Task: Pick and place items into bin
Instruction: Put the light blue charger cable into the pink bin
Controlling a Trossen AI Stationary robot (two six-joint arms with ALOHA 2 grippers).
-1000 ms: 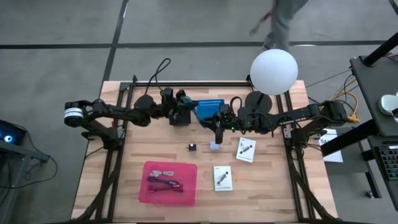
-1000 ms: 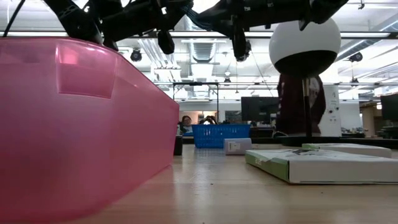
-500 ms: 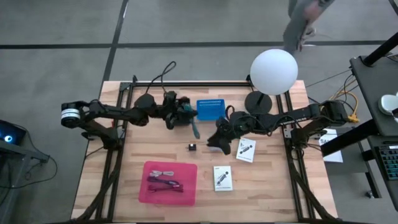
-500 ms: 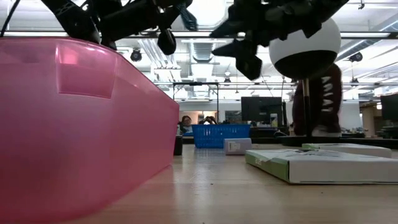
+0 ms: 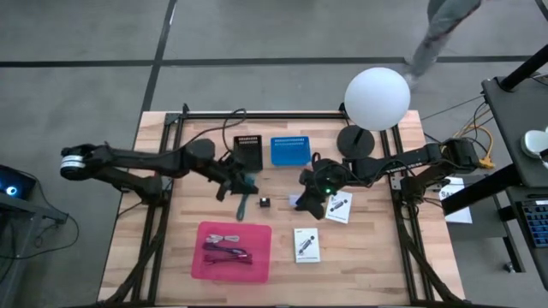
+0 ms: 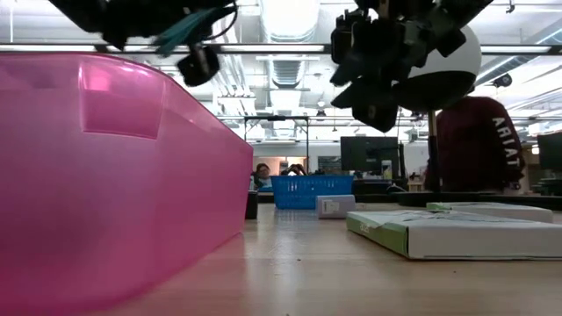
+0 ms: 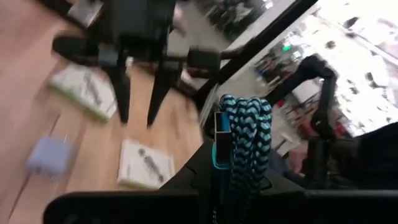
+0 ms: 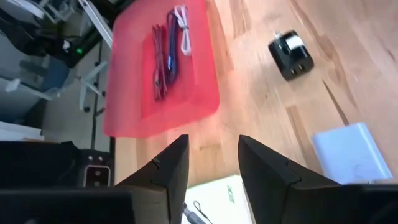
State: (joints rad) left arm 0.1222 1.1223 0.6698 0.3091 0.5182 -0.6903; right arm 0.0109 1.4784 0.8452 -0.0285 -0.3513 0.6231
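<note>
The translucent pink plastic bin sits at the near edge of the wooden table, already holding a maroon cable and a pale one. The left gripper hangs over the table just beyond the bin, clamped tight on a teal-and-black braided cable that dangles below it. The biggest risk, as I judge it, is a release short of the bin's far rim, leaving the loose end draped over the wall or on the table. The right gripper, fingers apart and empty, hovers near the small lavender cube, with the black cube between the two arms. It could nudge the cube aside, though its height above it is hard to read.
</note>
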